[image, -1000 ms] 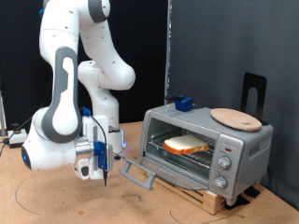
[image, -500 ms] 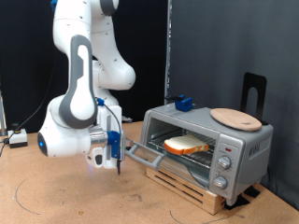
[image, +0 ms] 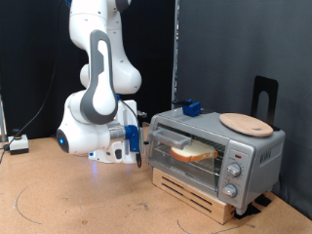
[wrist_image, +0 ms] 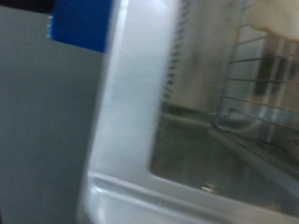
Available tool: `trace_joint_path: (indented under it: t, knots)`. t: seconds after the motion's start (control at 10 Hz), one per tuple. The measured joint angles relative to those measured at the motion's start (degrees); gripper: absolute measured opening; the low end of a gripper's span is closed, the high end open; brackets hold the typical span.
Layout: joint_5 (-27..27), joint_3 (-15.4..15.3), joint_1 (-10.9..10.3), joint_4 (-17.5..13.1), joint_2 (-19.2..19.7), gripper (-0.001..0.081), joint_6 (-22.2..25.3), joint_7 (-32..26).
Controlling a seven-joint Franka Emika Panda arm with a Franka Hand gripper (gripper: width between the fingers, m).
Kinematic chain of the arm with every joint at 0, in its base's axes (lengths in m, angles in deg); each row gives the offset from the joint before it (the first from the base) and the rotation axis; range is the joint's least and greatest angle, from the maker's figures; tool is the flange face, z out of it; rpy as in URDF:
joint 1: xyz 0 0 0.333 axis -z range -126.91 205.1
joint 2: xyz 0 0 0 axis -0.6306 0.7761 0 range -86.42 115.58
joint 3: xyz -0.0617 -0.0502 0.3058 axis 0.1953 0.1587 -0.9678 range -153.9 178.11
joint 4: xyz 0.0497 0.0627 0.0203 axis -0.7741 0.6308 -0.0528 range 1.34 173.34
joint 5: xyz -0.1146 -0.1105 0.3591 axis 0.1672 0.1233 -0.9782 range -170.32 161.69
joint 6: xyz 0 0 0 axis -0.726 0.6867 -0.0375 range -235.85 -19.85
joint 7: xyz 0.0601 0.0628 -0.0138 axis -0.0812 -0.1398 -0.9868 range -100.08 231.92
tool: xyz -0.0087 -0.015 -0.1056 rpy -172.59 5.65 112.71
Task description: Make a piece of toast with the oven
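Silver oven (image: 216, 148) encloses one toast slice (image: 194, 150).

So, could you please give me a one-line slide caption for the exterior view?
Panda gripper at the oven door's edge, toast on the rack inside, wooden plate on top.

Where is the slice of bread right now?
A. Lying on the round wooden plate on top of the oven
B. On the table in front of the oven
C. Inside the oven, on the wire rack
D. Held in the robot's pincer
C: the piece of toast shows through the glass door of the oven, resting on the rack inside, while the wooden plate on top is bare.
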Motion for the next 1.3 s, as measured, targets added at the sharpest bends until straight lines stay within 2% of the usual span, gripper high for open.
trace_joint_path:
  t: [0.2, 0.4, 0.7, 1.0, 1.1, 1.3]
  knots:
    - [-1.1, -0.3, 0.0, 2.0, -3.9, 0.0809, 0.7, 0.4]
    - [-1.1, 0.3, 0.5, 1.8, -5.5, 0.0809, 0.4, 3.1]
    - [1.0, 2.9, 2.8, -1.5, -4.1, 0.0809, -2.7, 9.2]
    - [3.2, 4.7, 4.0, -5.3, -1.0, 0.0809, -5.8, 11.0]
    - [3.2, 4.7, 3.9, -5.2, -1.0, 0.0809, -5.8, 11.0]
    - [-0.2, 3.4, 3.6, -6.4, -0.1, 0.0809, -3.5, 9.2]
